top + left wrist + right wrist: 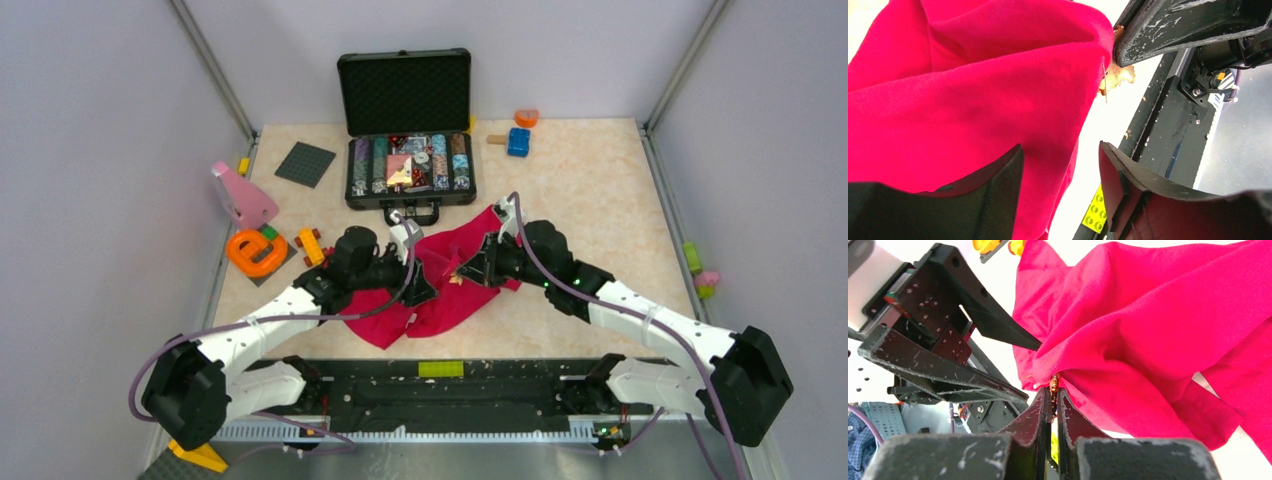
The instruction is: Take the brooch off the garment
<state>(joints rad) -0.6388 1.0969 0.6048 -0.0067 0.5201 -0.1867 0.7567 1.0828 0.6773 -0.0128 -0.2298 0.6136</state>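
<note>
Pale lavender walls box in a beige marbled worktop (600,200). An open black case (405,95) sits at the far edge and an orange ring toy (257,252) near the left edge.

The garment (440,310), a crumpled magenta cloth, lies mid-worktop toward the near edge, between the two arms. The brooch (1053,385) is at a bunched fold of it, roughly at the cloth's middle. It looks tiny, orange-gold and mesh-like in the left wrist view (1120,80).

The right gripper (1053,395) is clamped tight on the brooch, fingers pressed together with the ornament peeking out at the tips. The left gripper (1060,147) has its jaws apart, straddling a fold of the garment just beside the brooch. One finger touches the cloth and there is a gap at the other, so we see no real pinch on the fabric.

Progress, as we judge it: the brooch is grasped but not off. A thin pin shows at the cloth edge and the fabric is drawn up to the ornament, so we read it as attached.

Left to do: hold the cloth down, pull the brooch free, and separate the two.
</note>
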